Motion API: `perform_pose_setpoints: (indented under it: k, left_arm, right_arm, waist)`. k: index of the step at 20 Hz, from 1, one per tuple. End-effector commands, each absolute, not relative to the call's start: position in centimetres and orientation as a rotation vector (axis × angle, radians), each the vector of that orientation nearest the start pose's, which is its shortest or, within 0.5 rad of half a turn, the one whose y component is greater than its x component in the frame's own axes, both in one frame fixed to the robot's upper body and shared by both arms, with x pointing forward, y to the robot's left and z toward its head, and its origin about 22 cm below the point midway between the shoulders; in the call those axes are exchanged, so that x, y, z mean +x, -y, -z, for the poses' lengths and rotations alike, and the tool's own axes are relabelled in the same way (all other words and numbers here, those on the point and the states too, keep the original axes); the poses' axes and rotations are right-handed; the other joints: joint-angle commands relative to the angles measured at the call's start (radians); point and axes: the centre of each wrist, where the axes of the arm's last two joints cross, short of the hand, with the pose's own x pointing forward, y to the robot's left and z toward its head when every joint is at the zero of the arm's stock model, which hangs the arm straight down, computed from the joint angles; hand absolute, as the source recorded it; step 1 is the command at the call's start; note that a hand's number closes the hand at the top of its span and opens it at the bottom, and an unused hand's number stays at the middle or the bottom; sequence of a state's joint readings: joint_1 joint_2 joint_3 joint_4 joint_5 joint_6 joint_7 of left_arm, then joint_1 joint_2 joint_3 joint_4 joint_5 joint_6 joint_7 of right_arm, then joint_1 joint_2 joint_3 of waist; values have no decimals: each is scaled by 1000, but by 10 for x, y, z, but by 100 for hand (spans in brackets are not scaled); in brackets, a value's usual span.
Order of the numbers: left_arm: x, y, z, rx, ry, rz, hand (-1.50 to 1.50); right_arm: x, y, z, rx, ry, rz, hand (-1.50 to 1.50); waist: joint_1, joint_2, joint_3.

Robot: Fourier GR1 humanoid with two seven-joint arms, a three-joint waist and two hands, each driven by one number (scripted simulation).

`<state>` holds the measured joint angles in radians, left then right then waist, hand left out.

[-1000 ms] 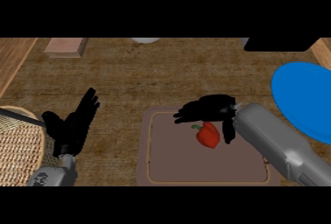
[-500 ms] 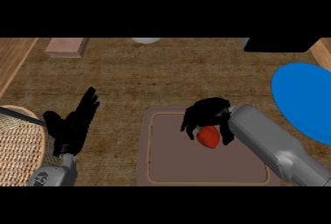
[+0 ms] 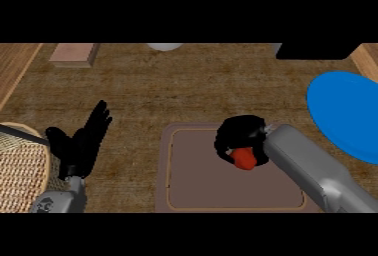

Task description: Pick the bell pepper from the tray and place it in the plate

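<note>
- Head view has the right robot hand (image 3: 238, 136) down over the tray (image 3: 193, 192), its fingers curled round the bell pepper (image 3: 244, 158). Only the red lower part peeks out beneath the black fingers.
- The bell pepper sits over the tray's upper right part. Whether it touches the tray's surface or hangs clear of it, I cannot tell from this steep angle.
- My read: this is the grasp step. The hold is made, and the carry to the plate is not yet done.
- The blue plate (image 3: 345, 117) lies on the counter (image 3: 184, 85) to the right of the tray, apart from the bell pepper and partly cut off by the view's right edge.
- The next move, as I judge it, is to lift enough to clear the tray's rim. Then swing right and a little away from the robot until the bell pepper hangs over the plate's middle, lower it, and only there uncurl the fingers.
- One thing to watch: a low carry could catch the plate's near rim.
- The left robot hand (image 3: 80, 142) rests open at the view's left, fingers up, beside a wicker basket (image 3: 22, 170), and plays no part here.
</note>
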<state>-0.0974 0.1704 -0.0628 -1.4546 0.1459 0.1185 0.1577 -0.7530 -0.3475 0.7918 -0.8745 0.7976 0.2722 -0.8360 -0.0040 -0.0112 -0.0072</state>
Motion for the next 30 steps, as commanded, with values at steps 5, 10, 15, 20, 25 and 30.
perform_pose_setpoints:
  k: [5, 10, 15, 20, 25, 30]
  left_arm:
    - [256, -292, -7, 237, 1367, -10, 0]
    - [239, -300, -6, 247, 1368, -17, 0]
    - [232, -317, -9, 257, 1362, -20, 0]
    - [258, -291, -15, 228, 1390, -4, 0]
    - [266, -291, -22, 209, 1402, 47, 0]
    - [276, -275, -28, 183, 1410, 63, 0]
  right_arm:
    - [321, 276, 28, 144, -2548, 3105, 150]
    - [307, 299, -9, 570, -2968, 2565, 150]
    - [300, 322, -46, 1032, -3256, 1896, 150]
    - [268, 353, -72, 1332, -3374, 1654, 150]
    - [256, 385, -98, 1518, -3532, 1478, 150]
    - [264, 427, -111, 1641, -3615, 1361, 150]
  waist:
    - [-109, -13, 8]
    - [-109, -22, 6]
    - [-112, -23, 6]
    - [-76, -1, 6]
    - [-31, 7, 6]
    - [0, 12, 8]
